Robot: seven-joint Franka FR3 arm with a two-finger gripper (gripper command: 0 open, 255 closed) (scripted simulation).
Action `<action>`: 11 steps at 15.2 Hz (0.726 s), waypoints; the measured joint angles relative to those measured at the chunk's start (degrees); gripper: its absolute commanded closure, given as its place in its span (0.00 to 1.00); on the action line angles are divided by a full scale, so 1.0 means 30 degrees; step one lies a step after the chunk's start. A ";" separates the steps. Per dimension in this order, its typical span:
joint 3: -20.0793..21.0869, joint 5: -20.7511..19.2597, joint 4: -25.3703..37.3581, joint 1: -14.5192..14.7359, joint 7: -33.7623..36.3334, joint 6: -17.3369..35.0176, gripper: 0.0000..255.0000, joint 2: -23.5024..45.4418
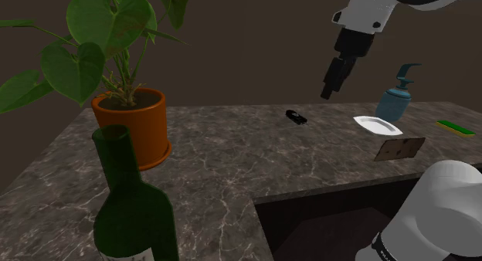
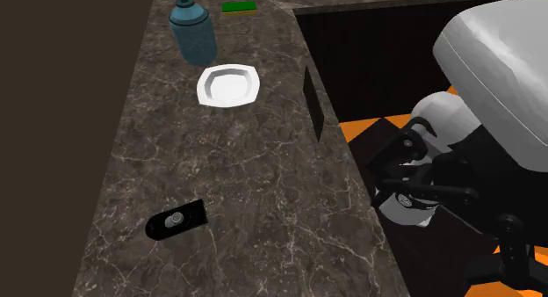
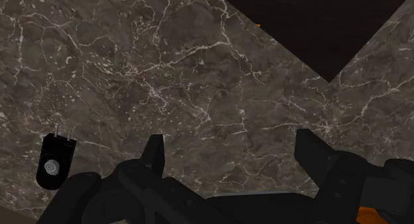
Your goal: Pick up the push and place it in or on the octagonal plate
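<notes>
Hanging in the air above the stone counter (image 1: 232,159), the gripper (image 1: 329,93) points down, and in the shoulder view it is over the strip between the small black push (image 1: 296,117) and the white plate (image 1: 377,126). Its two fingers stand wide apart in the wrist view – the gripper (image 3: 230,138) is fully open and nothing is between the fingers, only the veined stone below.

The push lies flat on the counter, not touched by anything. In the wrist view the push (image 3: 55,162) is off to the side of one finger, outside the gap, with a round grey button on its top face and two thin pins at one end. In the second exterior view the push (image 2: 176,220) is near the bottom of the picture, and the plate (image 2: 211,76) is well apart from it, higher up on the same counter. The plate has eight sides and nothing lies in it.

Just beyond the plate stands a teal soap bottle (image 2: 191,27) with a pump, and near that, at the corner of the counter, is a green sponge (image 2: 238,7).

At the shoulder view's left there is a leafy plant in an orange pot (image 1: 133,124), and in front of it – very close to the camera – a dark green wine bottle (image 1: 131,205).
</notes>
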 measured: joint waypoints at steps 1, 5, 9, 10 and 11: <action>0.0000 0.0000 0.0000 0.0000 0.0000 0.0000 0.00 0.0000; -0.0734 -0.0448 -0.0320 -0.0397 -0.0495 0.1443 0.00 0.1239; -0.1629 -0.0892 -0.0267 -0.0855 -0.1039 0.3087 0.00 0.3054; -0.1878 -0.0996 -0.0263 -0.0973 -0.1207 0.3544 0.00 0.3535; -0.2008 -0.1023 -0.0095 -0.1030 -0.1228 0.3953 0.00 0.4128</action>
